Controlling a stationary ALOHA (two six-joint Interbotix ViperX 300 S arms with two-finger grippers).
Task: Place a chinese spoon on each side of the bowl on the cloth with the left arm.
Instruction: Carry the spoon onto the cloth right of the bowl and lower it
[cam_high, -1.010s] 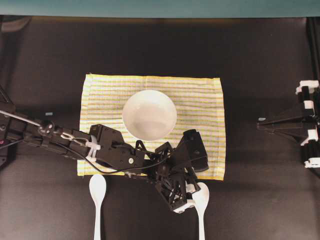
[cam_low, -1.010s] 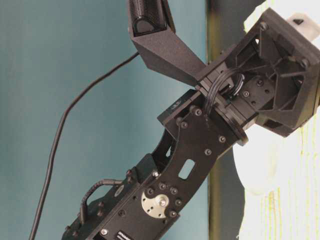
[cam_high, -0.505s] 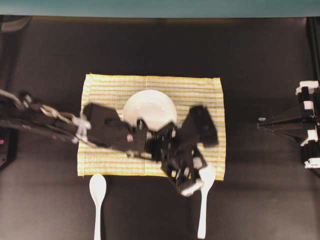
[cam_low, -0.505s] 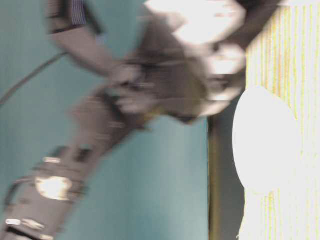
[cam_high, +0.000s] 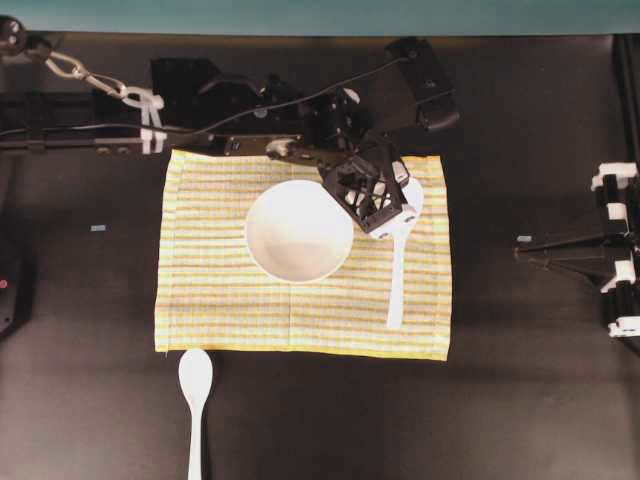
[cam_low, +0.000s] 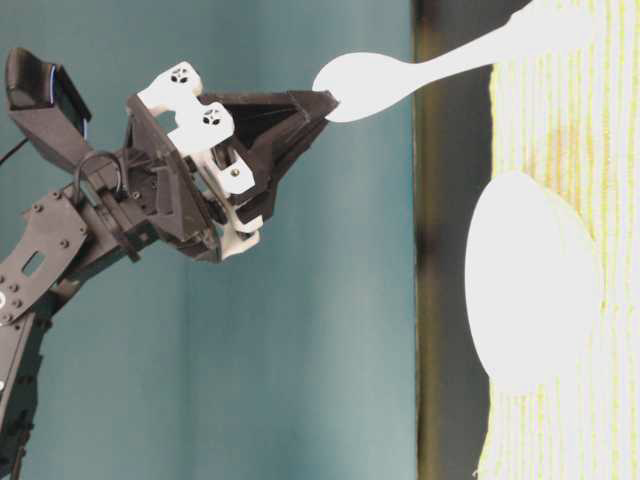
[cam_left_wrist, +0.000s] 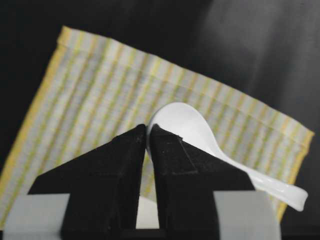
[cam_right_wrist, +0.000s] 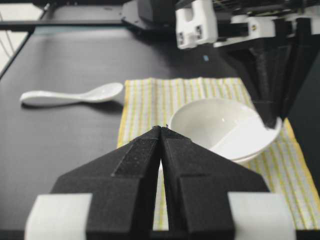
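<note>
Two spoons: one (cam_high: 398, 262) pinched by left hand (cam_high: 392, 213); other (cam_high: 195, 405) on table. One bowl (cam_high: 298, 229), one cloth (cam_high: 210, 290).

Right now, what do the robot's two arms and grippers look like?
The left arm is black and jointed, with an exposed black cable and a white cable tie. The left gripper has black wedge fingers with white tips. The right gripper matches: black wedge fingers, white pads near their base.

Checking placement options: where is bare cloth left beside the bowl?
Left of the bowl, the cloth is bare to its hem. Right of it is crowded: the left gripper holds a spoon there. A second spoon lies off-cloth.
</note>
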